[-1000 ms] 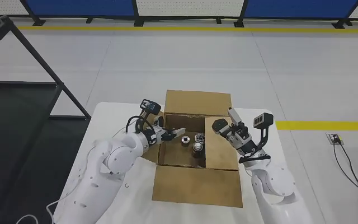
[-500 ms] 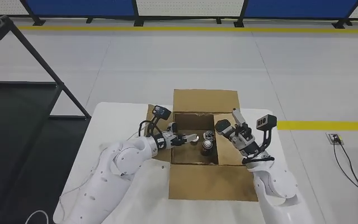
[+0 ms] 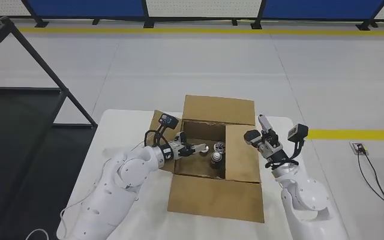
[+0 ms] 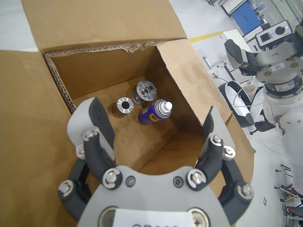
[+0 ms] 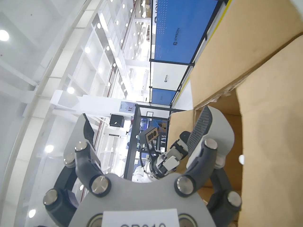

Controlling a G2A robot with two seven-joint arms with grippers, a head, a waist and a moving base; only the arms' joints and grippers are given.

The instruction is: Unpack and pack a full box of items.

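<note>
An open cardboard box [image 3: 216, 201] stands on the white table [image 3: 120, 123] with its right flap folded inward over the opening and the others outward. On its floor lie a blue spray can [image 4: 153, 115], a silver ring [image 4: 125, 105] and a grey flanged hub [image 4: 146, 90]. The can [image 3: 215, 158] stands near the middle of the floor. My left gripper [image 3: 191, 148] hangs open above the box's left wall, nothing between its fingers [image 4: 99, 119]. My right gripper [image 3: 258, 129] is open and bare, pointing upward just outside the right flap [image 5: 260, 48].
Bare tabletop lies left of the box and along its front edge. A black metal frame [image 3: 42, 66] stands off the table's left side. Beyond the table are grey floor and blue panels [image 3: 84, 7].
The box has shifted and turned slightly on the table. My right gripper has drawn back to the right, off the right flap. My left gripper stays open at the left wall.
</note>
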